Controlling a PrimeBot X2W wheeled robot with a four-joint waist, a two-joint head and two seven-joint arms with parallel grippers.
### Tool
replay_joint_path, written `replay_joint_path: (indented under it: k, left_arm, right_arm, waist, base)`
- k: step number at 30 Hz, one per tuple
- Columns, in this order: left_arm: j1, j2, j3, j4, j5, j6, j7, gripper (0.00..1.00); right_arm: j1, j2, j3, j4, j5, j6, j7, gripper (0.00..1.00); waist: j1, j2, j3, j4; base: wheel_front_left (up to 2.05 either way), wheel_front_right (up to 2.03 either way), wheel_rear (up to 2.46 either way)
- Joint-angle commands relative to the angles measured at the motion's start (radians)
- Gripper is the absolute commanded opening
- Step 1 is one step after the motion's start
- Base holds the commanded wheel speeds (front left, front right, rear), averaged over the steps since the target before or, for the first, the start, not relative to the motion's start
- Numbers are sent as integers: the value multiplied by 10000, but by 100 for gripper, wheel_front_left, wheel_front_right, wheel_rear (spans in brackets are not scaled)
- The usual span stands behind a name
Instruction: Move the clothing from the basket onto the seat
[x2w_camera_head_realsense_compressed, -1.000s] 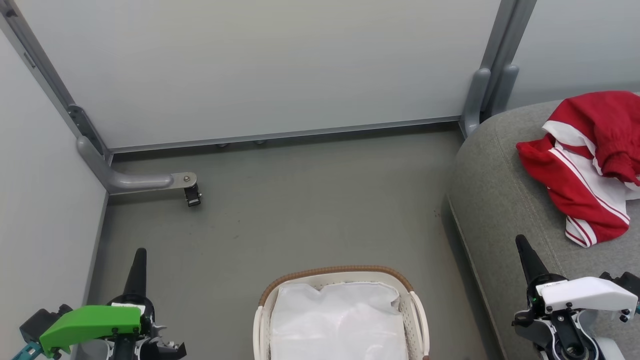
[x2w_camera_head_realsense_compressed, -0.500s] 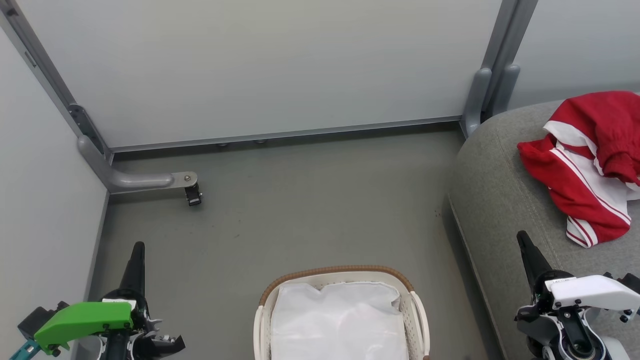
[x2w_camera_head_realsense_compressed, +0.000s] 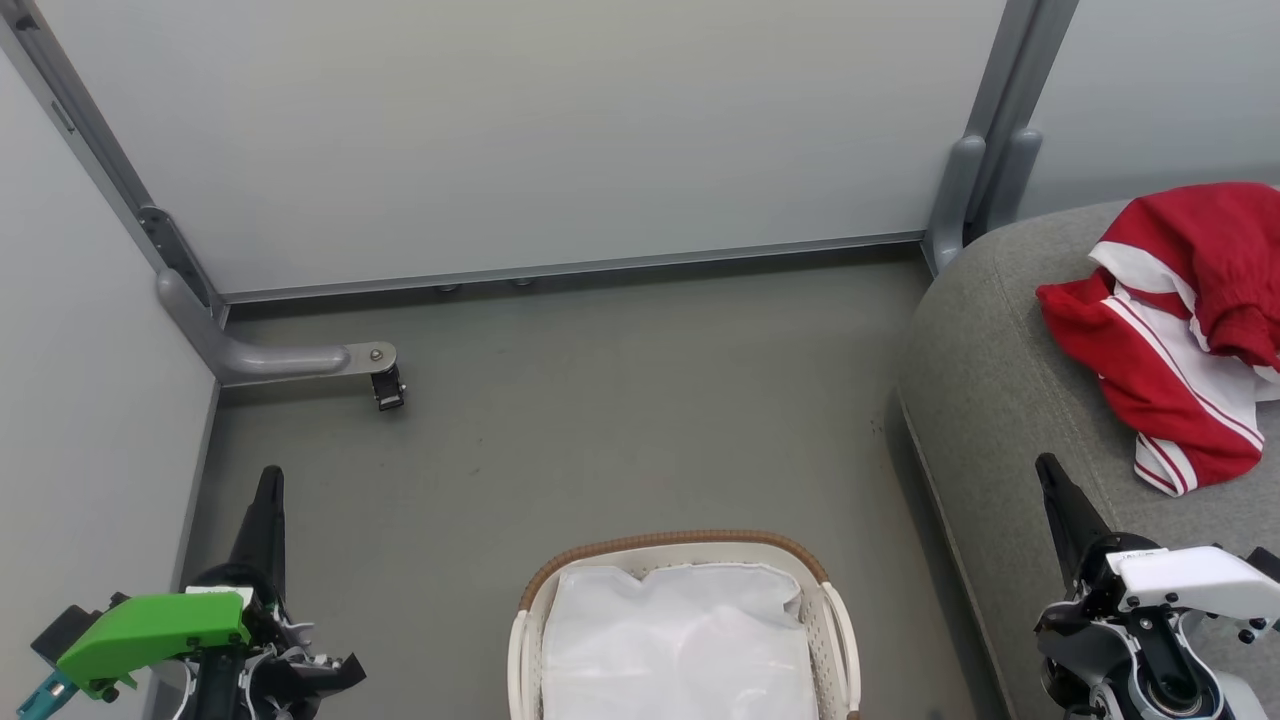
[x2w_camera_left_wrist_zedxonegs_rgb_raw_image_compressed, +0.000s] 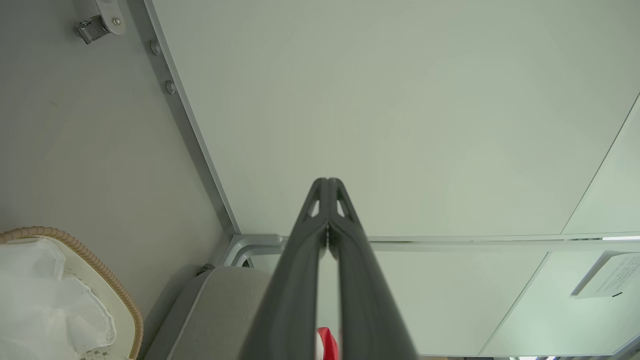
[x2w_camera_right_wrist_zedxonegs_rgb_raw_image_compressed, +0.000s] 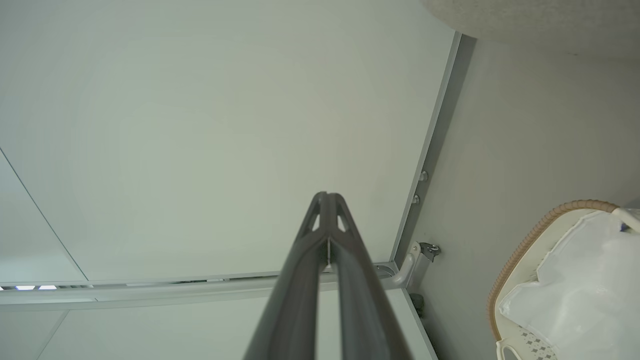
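Note:
The clothing (x2w_camera_head_realsense_compressed: 1170, 330), a red heap with white panels and striped trim, lies on the grey seat (x2w_camera_head_realsense_compressed: 1000, 380) at the right. The white basket (x2w_camera_head_realsense_compressed: 680, 545) with a brown woven rim stands on the floor at bottom centre, and its white liner shows inside. My left gripper (x2w_camera_head_realsense_compressed: 268, 482) is shut and empty at the lower left, left of the basket. Over the seat's front edge my right gripper (x2w_camera_head_realsense_compressed: 1048, 470) is shut and empty too, below the clothing. In the left wrist view the gripper (x2w_camera_left_wrist_zedxonegs_rgb_raw_image_compressed: 327, 182) has its jaws together, with the basket rim (x2w_camera_left_wrist_zedxonegs_rgb_raw_image_compressed: 75, 250) and a sliver of clothing (x2w_camera_left_wrist_zedxonegs_rgb_raw_image_compressed: 327, 345) showing. The right wrist view has the shut gripper (x2w_camera_right_wrist_zedxonegs_rgb_raw_image_compressed: 327, 196) and the basket rim (x2w_camera_right_wrist_zedxonegs_rgb_raw_image_compressed: 540, 220).
Pale partition panels wall in the grey floor (x2w_camera_head_realsense_compressed: 620, 420) at the back and left. A grey bracket foot with a small caster (x2w_camera_head_realsense_compressed: 385, 385) juts out at the left. A grey post (x2w_camera_head_realsense_compressed: 960, 200) stands beside the seat's back corner.
Both arms have drawn slightly outward and up in the head view, the left one leftward and the right one rightward. The clothing and the basket have stayed put.

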Motion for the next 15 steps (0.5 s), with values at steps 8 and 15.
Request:
replay_joint_path:
  k: [8,15]
  left_arm:
    - [-155,47,66,-55,-294,-69,112,0]
    - [-155,47,65,-55,-295,-68,111,0]
  right_arm:
    - [-64,-63,-56,-56,334,-3,98,0]
    - [-62,-63,-54,-54,334,-3,97,0]
  waist:
    - [0,120,3,6]
    - [0,120,3,6]
  base:
    - [0,0,0]
    - [0,0,0]
